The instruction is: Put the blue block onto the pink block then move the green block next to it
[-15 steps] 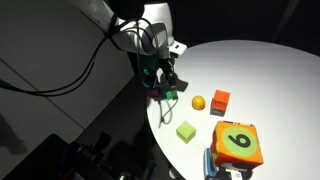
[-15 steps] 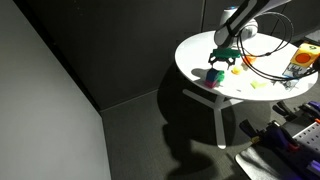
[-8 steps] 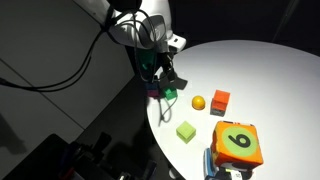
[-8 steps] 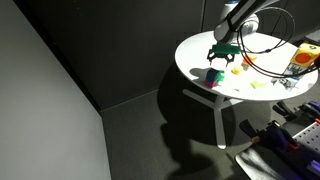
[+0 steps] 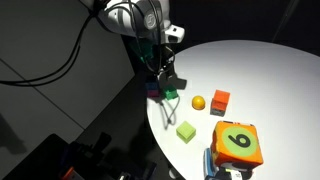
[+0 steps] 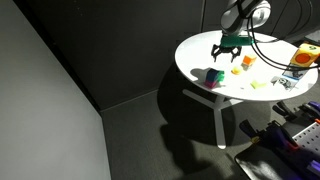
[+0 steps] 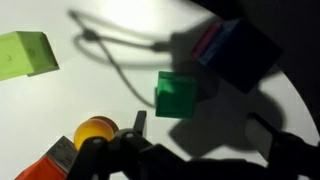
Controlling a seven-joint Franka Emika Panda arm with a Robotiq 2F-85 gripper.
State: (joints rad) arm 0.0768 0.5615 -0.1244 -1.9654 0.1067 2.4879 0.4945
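Observation:
In the wrist view the blue block sits on the pink block, of which only a thin edge shows. The green block rests on the white table close beside that stack. My gripper hangs above them, open, with nothing between its dark fingers. In both exterior views the gripper hovers over the stack and the green block at the table's edge.
A yellow-orange ball, an orange-red cube, a lime-green cube and a large orange numbered die lie on the round table. The stack stands right at the table's rim, with dark floor beyond.
The open gripper has risen straight up from the stack and the green block. The blocks have not moved.

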